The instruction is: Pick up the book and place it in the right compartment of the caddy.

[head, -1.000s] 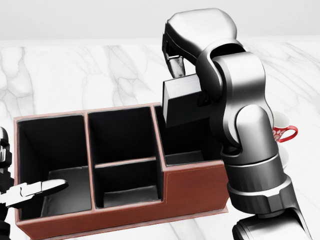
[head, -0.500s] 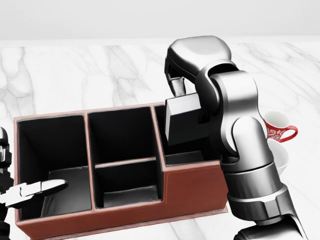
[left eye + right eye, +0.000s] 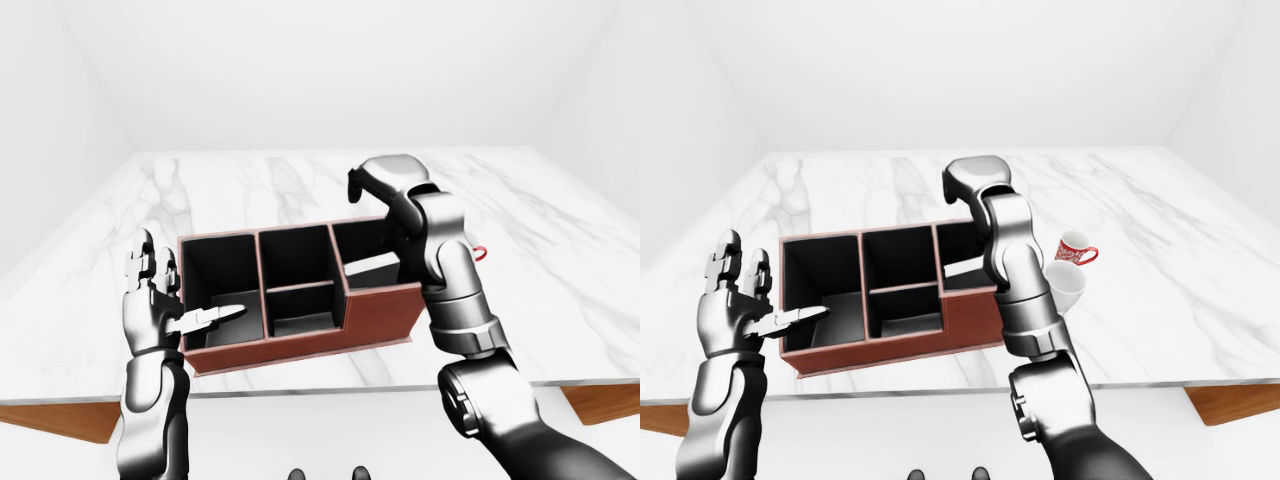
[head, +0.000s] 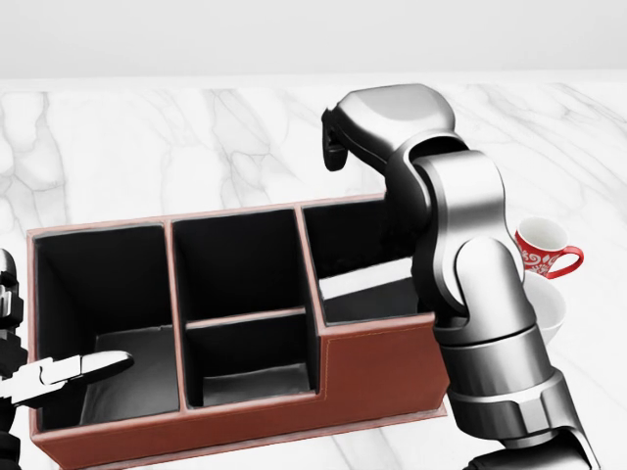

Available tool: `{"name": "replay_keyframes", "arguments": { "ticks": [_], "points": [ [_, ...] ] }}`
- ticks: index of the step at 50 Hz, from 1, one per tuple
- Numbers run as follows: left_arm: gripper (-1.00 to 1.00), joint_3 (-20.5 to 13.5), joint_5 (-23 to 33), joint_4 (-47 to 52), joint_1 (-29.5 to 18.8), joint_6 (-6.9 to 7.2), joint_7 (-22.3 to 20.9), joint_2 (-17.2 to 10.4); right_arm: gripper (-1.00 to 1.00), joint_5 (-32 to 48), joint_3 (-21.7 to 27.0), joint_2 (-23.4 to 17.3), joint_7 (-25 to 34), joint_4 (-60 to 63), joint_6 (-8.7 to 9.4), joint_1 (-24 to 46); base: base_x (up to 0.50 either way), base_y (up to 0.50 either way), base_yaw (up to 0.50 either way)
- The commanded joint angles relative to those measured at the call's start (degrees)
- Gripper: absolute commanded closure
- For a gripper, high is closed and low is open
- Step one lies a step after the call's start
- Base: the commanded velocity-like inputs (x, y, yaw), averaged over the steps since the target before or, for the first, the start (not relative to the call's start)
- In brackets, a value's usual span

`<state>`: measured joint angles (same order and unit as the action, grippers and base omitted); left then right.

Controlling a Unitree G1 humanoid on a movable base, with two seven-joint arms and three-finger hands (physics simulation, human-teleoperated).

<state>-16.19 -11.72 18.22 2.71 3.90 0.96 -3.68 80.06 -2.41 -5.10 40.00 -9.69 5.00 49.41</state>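
The red-brown caddy (image 4: 377,367) stands on the white marble table (image 4: 147,147), with a left, a split middle and a right compartment. The dark book (image 4: 370,292) lies inside the right compartment, tilted, with its pale page edge showing. My right hand (image 4: 336,149) hovers above the far rim of that compartment, fingers open and empty, apart from the book. My left hand (image 3: 165,300) is open at the caddy's left end, with one finger (image 4: 83,370) reaching over the left compartment.
A red-and-white mug (image 4: 545,249) and a white cup (image 4: 545,311) stand just right of the caddy, behind my right forearm. The table's near edge (image 3: 330,385) runs below the caddy in the left-eye view.
The book has left my right hand and dropped into the right compartment. The right hand has opened and stays above it. The left hand has not moved.
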Motion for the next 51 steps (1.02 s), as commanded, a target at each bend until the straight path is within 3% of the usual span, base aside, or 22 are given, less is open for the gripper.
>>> {"name": "replay_keyframes", "arguments": {
  "ticks": [1, 6, 16, 20, 51],
  "points": [
    [-1.00, 0.62, 0.02, -0.58, -0.08, -0.24, 0.57, 0.20, -1.00, 1.27, -0.06, -0.04, 0.00, 0.22, 0.00, 0.61, 0.00, 0.00, 0.00],
    [-1.00, 0.80, 0.12, 0.79, 0.25, 0.78, 0.82, 0.34, -1.00, 1.70, -0.09, -0.07, 0.00, 1.08, 0.00, -0.22, 0.00, 0.00, 0.00],
    [-1.00, 0.69, 0.14, -0.75, -0.08, -0.38, 0.56, 0.26, -1.00, 3.50, 0.68, -0.53, 0.00, 7.11, 0.00, 2.66, 0.00, 0.00, 0.00],
    [-1.00, 0.71, 0.06, 0.23, -0.02, 0.49, 0.81, 0.23, -1.00, 4.50, 0.69, -0.24, 0.00, 9.28, 0.00, 3.22, 0.00, 0.00, 0.00],
    [-1.00, 0.65, 0.16, 0.82, 0.19, 0.85, 0.68, 0.39, -1.00, 5.50, 0.94, 0.21, 0.00, 11.65, 0.00, 3.71, 0.00, 0.00, 0.00]
  ]
}}
